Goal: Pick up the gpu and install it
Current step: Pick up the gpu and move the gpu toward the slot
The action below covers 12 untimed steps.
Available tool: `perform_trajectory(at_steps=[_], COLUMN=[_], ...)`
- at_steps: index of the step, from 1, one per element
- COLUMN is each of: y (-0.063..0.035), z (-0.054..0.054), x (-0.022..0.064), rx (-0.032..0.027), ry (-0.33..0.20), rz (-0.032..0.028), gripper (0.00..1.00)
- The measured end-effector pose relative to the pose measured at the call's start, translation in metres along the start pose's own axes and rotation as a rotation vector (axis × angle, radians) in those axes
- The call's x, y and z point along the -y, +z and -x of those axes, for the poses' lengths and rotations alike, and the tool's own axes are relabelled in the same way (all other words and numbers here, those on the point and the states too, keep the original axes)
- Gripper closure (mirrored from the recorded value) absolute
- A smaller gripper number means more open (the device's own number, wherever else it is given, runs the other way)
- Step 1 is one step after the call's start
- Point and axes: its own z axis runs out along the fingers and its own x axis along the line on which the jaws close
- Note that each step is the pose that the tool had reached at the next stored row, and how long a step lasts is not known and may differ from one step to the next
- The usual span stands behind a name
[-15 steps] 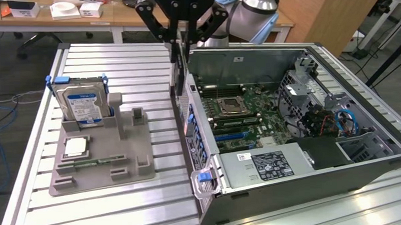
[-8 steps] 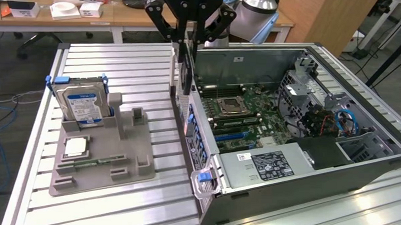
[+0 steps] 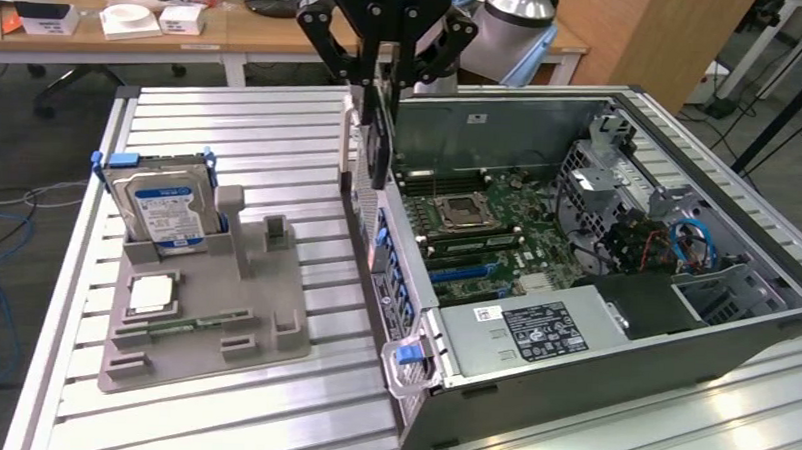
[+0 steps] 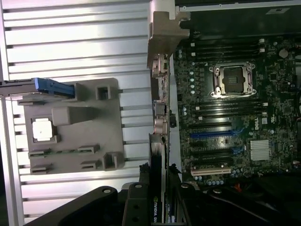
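Pincer (image 3: 383, 72) clamped on the graphics card (image 3: 372, 134), which hangs upright at the computer case (image 3: 718, 326) wall. From the exterior view's left: hard drive (image 3: 168, 212) standing in the grey tray (image 3: 258, 310), card, motherboard (image 3: 508, 229). Risk: the bracket (image 4: 162, 42) snags the wall if the card is off-line with its slot. Wrist view shows card edge against the slots (image 4: 216, 133); exterior view shows height.

So the gripper (image 4: 157, 200) had the gpu (image 4: 157, 155) pinched edge-on, metal bracket (image 4: 164, 33) pointing away, hanging between the bare motherboard (image 4: 225, 117) and the gray parts holder (image 4: 70, 127) sitting on the slatted table (image 4: 70, 42).
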Motion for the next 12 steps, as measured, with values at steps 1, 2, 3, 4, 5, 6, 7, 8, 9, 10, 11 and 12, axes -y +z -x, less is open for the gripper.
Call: perform_trajectory(at_steps=[1,2,3,4,5,6,7,8,9,10,11,12], y=[0.0,-0.0001,0.0,0.0,0.0,-0.0001,-0.0001,0.0,0.0,0.0,0.0,-0.0001], z=[0.002,0.004,0.006,0.008,0.009,0.01,0.01,0.01,0.011,0.012,0.013,0.014], x=[-0.0002,-0.0004,-0.0006,-0.0007,-0.0009,-0.0009,-0.0009,-0.0009,-0.0011,-0.0011,-0.0012,-0.0014], rx=[0.0,-0.0001,0.0,0.0,0.0,-0.0001,-0.0001,0.0,0.0,0.0,0.0,-0.0001], ry=[0.0,0.0,0.0,0.0,0.0,0.0,0.0,0.0,0.0,0.0,0.0,0.0], rz=[-0.0001,0.0,0.0,0.0,0.0,-0.0001,0.0,0.0,0.0,0.0,0.0,0.0], gripper=[0.74,0.74,0.74,0.74,0.74,0.74,0.74,0.74,0.74,0.74,0.74,0.74])
